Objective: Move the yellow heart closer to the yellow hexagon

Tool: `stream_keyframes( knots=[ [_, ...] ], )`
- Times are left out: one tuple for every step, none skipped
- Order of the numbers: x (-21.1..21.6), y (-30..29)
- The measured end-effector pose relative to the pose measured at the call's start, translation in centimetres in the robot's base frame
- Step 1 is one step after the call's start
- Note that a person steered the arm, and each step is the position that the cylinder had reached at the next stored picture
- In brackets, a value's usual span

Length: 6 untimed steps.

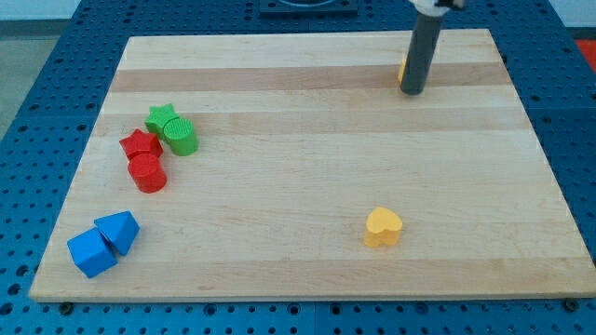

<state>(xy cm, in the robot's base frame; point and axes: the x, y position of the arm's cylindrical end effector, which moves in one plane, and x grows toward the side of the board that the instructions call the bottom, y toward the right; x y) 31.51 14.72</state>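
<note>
My tip (pixel 412 91) sits at the view's top right, hiding most of a yellow block (pixel 402 71), shape unreadable. No pincer here, just the rod. Yellow heart (pixel 382 226) sits well apart, bottom centre-right.

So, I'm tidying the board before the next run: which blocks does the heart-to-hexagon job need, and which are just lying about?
In the job:
- yellow heart, near the view's bottom
- yellow hexagon, mostly hidden behind the rod, only a sliver showing
- my tip, right beside that sliver

Just lying about:
- green star
- green cylinder
- red star
- red cylinder
- two blue blocks
</note>
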Motion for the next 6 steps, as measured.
stream_keyframes(
  knots=[
    [-1.1, 0.1],
    [-2.6, 2.4],
    [4.6, 4.0],
    [15.4, 4.3],
    [24.4, 4.3],
    [26.3, -2.2]
  ],
)
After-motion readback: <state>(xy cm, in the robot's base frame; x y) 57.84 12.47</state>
